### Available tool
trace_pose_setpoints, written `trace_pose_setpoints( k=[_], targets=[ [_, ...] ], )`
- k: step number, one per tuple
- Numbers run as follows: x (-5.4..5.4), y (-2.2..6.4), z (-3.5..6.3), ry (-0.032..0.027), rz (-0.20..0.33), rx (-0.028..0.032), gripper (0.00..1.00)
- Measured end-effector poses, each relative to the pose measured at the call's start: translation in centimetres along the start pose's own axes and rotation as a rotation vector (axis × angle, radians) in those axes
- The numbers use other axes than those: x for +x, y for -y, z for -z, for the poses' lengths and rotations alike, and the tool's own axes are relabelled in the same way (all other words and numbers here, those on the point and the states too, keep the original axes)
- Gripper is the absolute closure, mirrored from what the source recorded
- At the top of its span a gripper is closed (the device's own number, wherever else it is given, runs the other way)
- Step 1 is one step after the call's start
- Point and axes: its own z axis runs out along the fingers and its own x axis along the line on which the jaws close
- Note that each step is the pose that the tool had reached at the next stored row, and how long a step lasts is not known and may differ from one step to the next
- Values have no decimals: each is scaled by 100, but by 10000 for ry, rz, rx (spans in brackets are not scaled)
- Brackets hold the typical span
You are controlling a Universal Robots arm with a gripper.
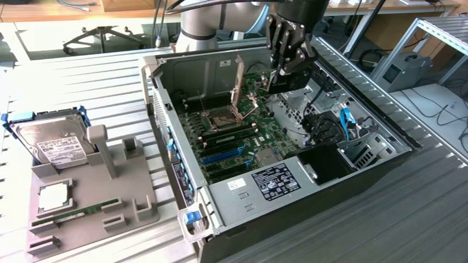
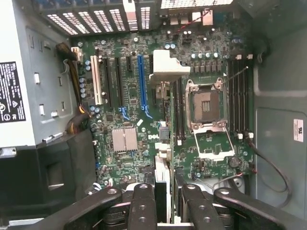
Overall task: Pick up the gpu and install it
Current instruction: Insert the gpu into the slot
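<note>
Black gpu hangs pinched in the claw over the open case, exterior view. Wrist view: it's edge-on above the motherboard, not seated yet. Mid-install I'd say, and it needs squaring to the blue slot.

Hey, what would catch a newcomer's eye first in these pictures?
The open computer case sits in the middle, its green motherboard bare. Above it hangs the tool, gripping the gpu over the board. On the exterior view's left, a grey tray carries a silver hard drive.
</note>
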Motion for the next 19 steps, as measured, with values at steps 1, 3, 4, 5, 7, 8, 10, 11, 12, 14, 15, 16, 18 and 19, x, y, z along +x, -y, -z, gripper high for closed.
trace_pose_setpoints(
  k=[1,3,4,5,7,8,10,11,12,14,15,16,18,19],
  targets=[
    [0,0,0,3,90,-1,74],
    [0,0,0,11,280,-4,74],
    [0,0,-1,14,368,-6,74],
    [0,0,-1,18,474,-7,74],
    [0,0,-1,25,653,-10,74],
    [0,0,-1,29,751,-12,74],
    [0,0,-2,40,1031,-16,74],
    [0,0,-2,45,1131,-17,74],
    [0,0,-3,48,1226,-19,74],
    [0,0,-3,57,1468,-23,74],
    [0,0,-3,61,1577,-24,74],
    [0,0,-4,66,1679,-26,74],
    [0,0,-4,73,1873,-29,74],
    [0,0,-4,77,1958,-30,74]
  ],
)
